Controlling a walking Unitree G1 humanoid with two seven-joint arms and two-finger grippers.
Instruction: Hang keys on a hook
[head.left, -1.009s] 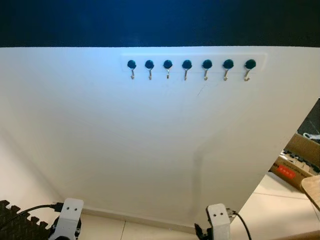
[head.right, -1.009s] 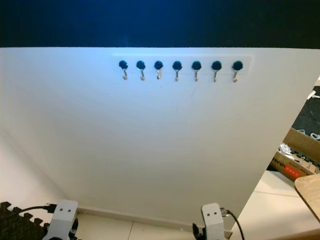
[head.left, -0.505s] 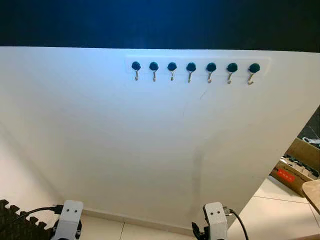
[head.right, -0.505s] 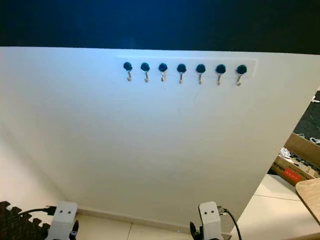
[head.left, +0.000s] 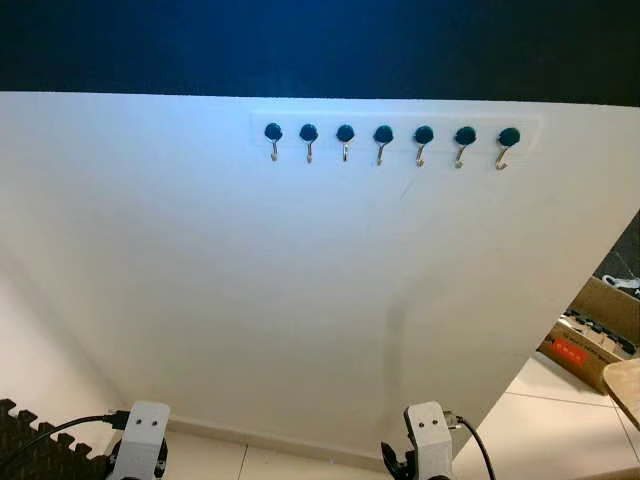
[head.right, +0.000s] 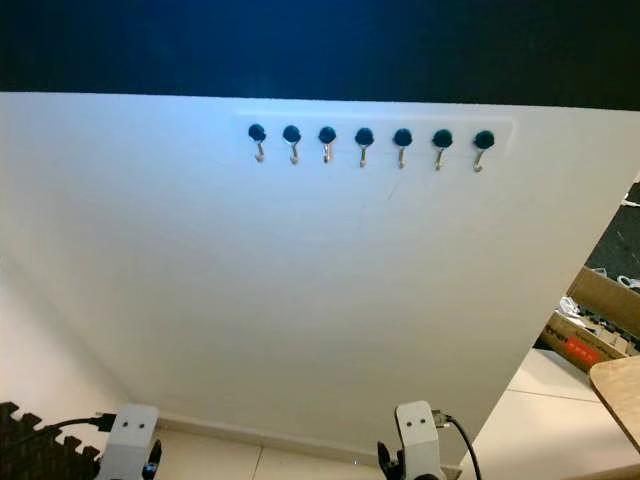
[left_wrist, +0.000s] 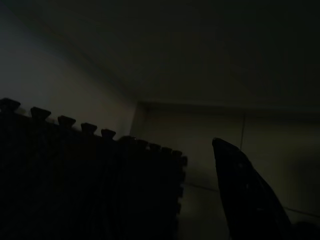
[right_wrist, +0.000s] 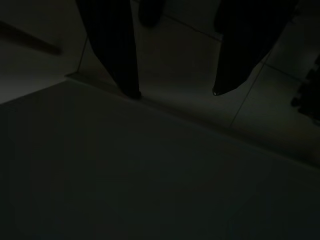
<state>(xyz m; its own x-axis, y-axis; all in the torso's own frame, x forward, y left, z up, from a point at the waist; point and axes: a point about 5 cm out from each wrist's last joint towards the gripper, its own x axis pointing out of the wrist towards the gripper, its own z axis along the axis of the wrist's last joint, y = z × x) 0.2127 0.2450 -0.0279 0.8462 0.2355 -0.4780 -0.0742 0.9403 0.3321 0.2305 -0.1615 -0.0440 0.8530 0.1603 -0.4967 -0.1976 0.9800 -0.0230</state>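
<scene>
A row of several small metal hooks with dark teal knobs sits on a white strip high on the white wall panel straight ahead. Both arms hang low, far below the hooks, with their silver wrists at the bottom of the head views: left wrist, right wrist. In the dark right wrist view my right gripper is open above the tiled floor, with nothing between its fingers. My left gripper shows as a dark shape beside a black foam mat.
A black puzzle-edge foam mat lies on the floor at the lower left. At the right, past the panel's edge, stand an open cardboard box and the corner of a wooden tabletop. Pale floor tiles run along the skirting.
The head view has shifted slightly, so the hooks sit a little lower and to the right. Both arms still hang low; nothing else has moved.
</scene>
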